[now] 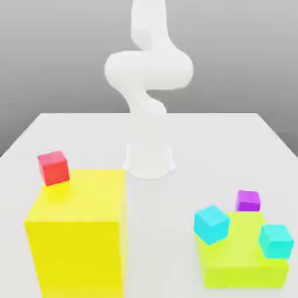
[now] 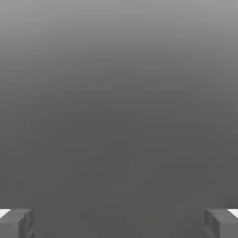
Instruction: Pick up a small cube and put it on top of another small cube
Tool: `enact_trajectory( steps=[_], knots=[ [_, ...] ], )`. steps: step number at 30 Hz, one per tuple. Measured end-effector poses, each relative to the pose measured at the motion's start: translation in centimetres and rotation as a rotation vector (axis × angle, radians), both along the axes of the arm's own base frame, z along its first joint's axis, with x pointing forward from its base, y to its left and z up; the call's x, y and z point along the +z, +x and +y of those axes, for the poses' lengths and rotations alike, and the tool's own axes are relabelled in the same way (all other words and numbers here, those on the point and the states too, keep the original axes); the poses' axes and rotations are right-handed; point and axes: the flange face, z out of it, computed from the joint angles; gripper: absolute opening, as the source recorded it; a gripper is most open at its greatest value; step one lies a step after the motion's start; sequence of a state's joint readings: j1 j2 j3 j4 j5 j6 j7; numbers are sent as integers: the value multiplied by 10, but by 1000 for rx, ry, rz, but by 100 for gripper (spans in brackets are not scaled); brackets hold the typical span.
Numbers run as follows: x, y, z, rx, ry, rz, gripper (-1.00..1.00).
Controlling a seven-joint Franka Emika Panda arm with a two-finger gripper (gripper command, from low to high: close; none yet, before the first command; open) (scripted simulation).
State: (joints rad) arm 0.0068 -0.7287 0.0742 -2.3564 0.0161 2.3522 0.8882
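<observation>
The small purple cube [image 1: 248, 200] sits at the far edge of a low lime block [image 1: 241, 265], toward the exterior view's right. I cannot tell whether it rests on the block or on the table just behind it. In the hand view my gripper [image 2: 119, 224] is open, its two grey fingertips [image 2: 16, 223] spread wide with nothing between them, and it faces a plain grey background. The white arm [image 1: 148, 70] rises from its base [image 1: 149, 162] at the table's middle and leaves the exterior view at the top.
Two cyan cubes [image 1: 211, 224] [image 1: 275, 240] rest on the lime block. A red cube [image 1: 53, 167] stands on the far corner of a tall yellow block [image 1: 78, 244] at the exterior view's left. The white table [image 1: 233, 139] spreads around them.
</observation>
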Motion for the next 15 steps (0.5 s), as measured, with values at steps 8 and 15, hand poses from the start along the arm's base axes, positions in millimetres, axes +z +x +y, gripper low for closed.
enact_trajectory(
  steps=[8,15],
  knots=[
    [-199,27,131,-37,62,286,0],
    [-366,-47,208,-97,70,540,0]
  ],
)
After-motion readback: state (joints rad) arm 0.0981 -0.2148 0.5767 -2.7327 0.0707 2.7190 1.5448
